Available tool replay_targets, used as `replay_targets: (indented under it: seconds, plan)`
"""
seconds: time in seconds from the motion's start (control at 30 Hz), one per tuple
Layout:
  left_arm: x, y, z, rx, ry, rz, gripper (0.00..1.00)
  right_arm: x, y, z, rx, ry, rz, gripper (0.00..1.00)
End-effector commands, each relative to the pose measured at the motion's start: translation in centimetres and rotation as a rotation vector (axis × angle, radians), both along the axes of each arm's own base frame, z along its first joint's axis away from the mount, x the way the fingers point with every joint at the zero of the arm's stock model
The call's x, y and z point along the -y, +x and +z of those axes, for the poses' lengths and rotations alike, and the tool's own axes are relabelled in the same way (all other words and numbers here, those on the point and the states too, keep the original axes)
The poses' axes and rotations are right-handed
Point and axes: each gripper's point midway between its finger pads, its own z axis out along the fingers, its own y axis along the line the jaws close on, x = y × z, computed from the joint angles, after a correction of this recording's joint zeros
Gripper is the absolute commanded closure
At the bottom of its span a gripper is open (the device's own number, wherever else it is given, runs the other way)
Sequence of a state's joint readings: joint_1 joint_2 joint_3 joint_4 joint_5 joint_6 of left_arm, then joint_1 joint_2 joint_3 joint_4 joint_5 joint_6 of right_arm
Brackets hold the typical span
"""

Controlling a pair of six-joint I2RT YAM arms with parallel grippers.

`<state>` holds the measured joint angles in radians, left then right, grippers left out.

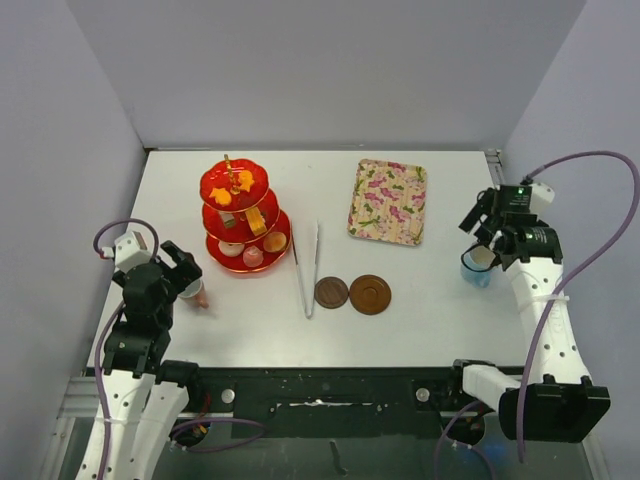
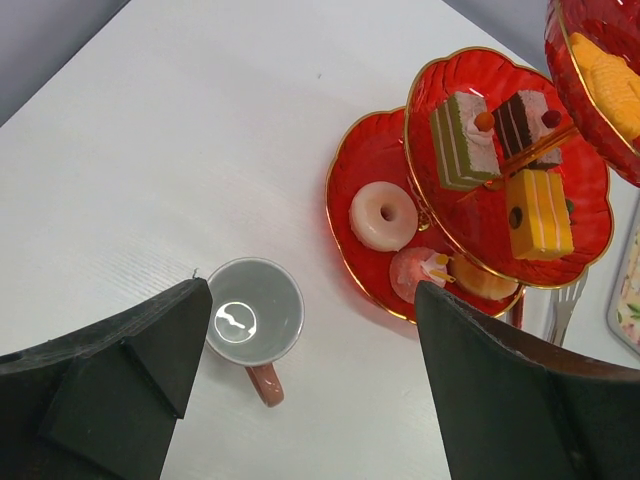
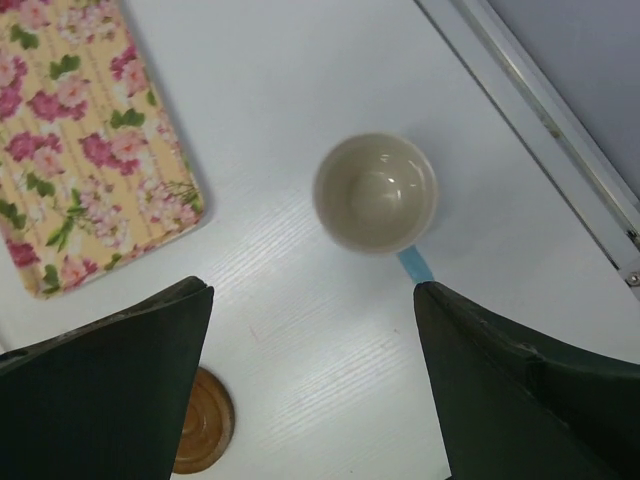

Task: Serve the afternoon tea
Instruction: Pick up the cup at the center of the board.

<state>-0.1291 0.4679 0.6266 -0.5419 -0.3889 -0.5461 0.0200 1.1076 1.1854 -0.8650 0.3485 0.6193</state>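
2 upright — pink cup point(image 2: 255, 315), lt-blue cup point(image 3: 375, 192)

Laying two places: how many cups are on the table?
2. The pink cup stands at the left, beside the red stand; the blue cup stands at the right, past the floral tray. None looks hidden.

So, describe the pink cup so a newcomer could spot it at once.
Find the red three-tier stand on the left half of the white table. On the tabletop beside its lowest tier, towards the near-left corner, stands the pink cup, upright and empty. Its pink handle sets it apart from the light-blue cup far to the right.
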Motion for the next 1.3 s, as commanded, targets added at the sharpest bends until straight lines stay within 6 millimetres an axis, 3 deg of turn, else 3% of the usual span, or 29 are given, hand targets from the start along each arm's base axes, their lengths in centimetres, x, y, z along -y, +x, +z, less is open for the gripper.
replay_targets:
  seconds: [0.0,0.3,0.53,0.63,0.77,0.87,1.0,1.27]
  plan:
    - [0.3,0.7,1.1,0.051,-0.002,-0.02,0.19,1.7,-1.7,-1.5,-0.062,0.048,-0.008,0.16]
    - [0.8,0.7,1.3,0.054,-0.002,-0.051,0.19,5.5,-7.1,-4.3,-0.153,0.118,-0.195,0.15]
    - [1.2,0.6,2.0,0.106,-0.011,-0.082,0.19,5.7,-9.6,-7.3,-0.174,0.171,-0.266,0.15]
    - [1.3,0.6,2.0,0.111,-0.01,-0.083,0.19,5.7,-9.2,-6.7,-0.166,0.188,-0.272,0.15]
    - [1.2,0.4,2.3,0.118,-0.009,-0.08,0.19,3.0,-7.4,-6.2,-0.086,0.285,-0.108,0.19]
    - [1.2,0.4,2.4,0.123,-0.01,-0.082,0.19,1.2,-7.1,-6.8,-0.065,0.33,-0.002,0.19]
    - [1.1,0.3,2.5,0.13,-0.008,-0.079,0.19,2.4,-7.7,-8.7,-0.187,0.325,-0.079,0.21]
    - [1.0,0.3,2.5,0.129,-0.003,-0.074,0.19,3.0,-5.3,-10.6,-0.172,0.33,-0.048,0.22]
